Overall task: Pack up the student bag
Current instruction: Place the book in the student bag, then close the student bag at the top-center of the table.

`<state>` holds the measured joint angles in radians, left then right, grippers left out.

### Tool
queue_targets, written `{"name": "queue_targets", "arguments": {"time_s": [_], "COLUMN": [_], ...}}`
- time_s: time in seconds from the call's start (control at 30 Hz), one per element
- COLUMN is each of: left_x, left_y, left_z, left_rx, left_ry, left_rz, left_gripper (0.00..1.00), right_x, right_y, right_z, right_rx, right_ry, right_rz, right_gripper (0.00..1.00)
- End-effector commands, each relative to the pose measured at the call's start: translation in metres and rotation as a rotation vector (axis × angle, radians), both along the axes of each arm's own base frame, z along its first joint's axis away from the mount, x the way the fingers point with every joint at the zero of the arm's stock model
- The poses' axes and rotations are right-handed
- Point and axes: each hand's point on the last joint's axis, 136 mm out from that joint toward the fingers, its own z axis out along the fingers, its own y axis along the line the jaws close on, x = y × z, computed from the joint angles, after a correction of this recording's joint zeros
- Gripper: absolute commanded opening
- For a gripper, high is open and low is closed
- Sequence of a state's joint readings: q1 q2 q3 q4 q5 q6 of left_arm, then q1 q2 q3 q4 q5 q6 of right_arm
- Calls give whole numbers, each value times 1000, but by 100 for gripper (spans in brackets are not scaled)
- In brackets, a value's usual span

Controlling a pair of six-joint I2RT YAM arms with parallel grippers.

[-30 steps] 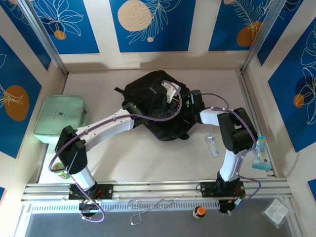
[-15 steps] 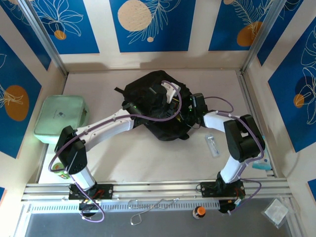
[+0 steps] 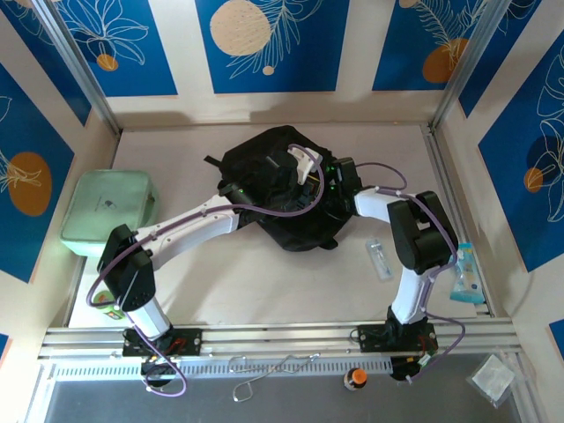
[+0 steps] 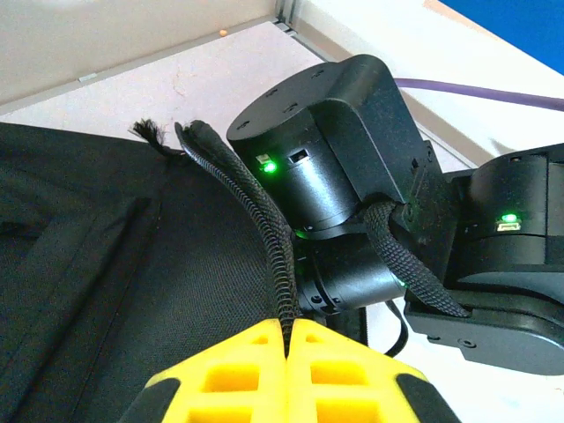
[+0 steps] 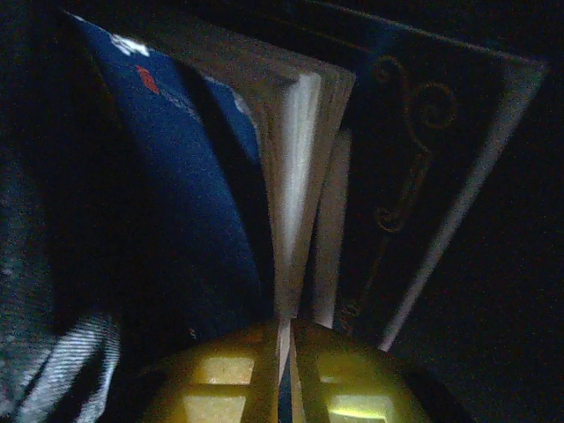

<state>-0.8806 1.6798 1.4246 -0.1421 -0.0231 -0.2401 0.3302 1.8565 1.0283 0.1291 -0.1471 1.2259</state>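
The student bag [image 3: 256, 159] is a black fabric backpack lying in the middle of the table. My left gripper [image 4: 288, 324] is shut on the bag's black zip edge [image 4: 264, 229] and holds it up; from above it [image 3: 302, 169] sits over the bag's right side. My right gripper [image 3: 335, 181] reaches into the bag's opening from the right. Inside, in the dark, its yellow fingers [image 5: 286, 328] are shut on the thin edge of a blue-covered book [image 5: 176, 203] with white pages. A dark book with an ornate pattern [image 5: 414, 176] stands beside it.
A mint-green zip case [image 3: 110, 210] lies at the left wall. A small clear bottle [image 3: 379, 260] lies on the table right of the bag. A blue and white packet [image 3: 464, 273] sits at the right edge. My right wrist [image 4: 335, 150] is close to the left fingers.
The right arm pulled back out to the right half a second ago, then pushed into the bag again. The left arm has held still on the zip edge.
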Motion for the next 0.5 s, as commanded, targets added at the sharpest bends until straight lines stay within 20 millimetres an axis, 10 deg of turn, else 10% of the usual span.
{"name": "queue_targets", "arguments": {"time_s": [0.0, 0.47], "left_x": [-2, 3], "left_y": [3, -8], "left_z": [26, -4], "left_rx": [-71, -53], "left_ry": [-20, 74], "left_rz": [3, -35], "left_gripper": [0, 0], "right_x": [-7, -97], "right_y": [2, -105], "right_z": [10, 75], "right_rx": [6, -219], "right_ry": [-34, -153], "right_rz": [27, -134], "right_gripper": [13, 45]}}
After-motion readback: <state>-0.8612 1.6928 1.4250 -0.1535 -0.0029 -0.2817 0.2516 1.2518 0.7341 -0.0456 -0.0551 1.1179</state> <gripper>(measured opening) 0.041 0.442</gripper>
